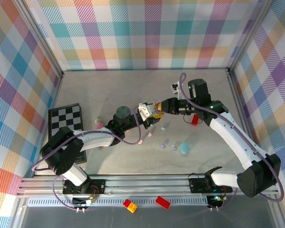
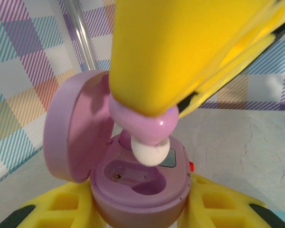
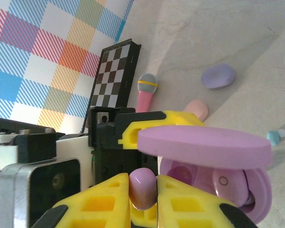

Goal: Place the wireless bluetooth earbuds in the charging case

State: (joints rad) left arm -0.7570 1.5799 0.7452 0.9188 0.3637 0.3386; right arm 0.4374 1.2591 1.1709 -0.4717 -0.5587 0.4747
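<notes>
I see the lavender earbud point(image 2: 149, 129) white tip down, just over the open charging case point(image 2: 133, 202). My right gripper point(image 3: 143, 202) has its jaws pinched tight on the bud. My left gripper point(image 2: 140, 217) has its jaws clamped around the case.

No words, labels, brands, numbers or signs can be read anywhere in these three views.
</notes>
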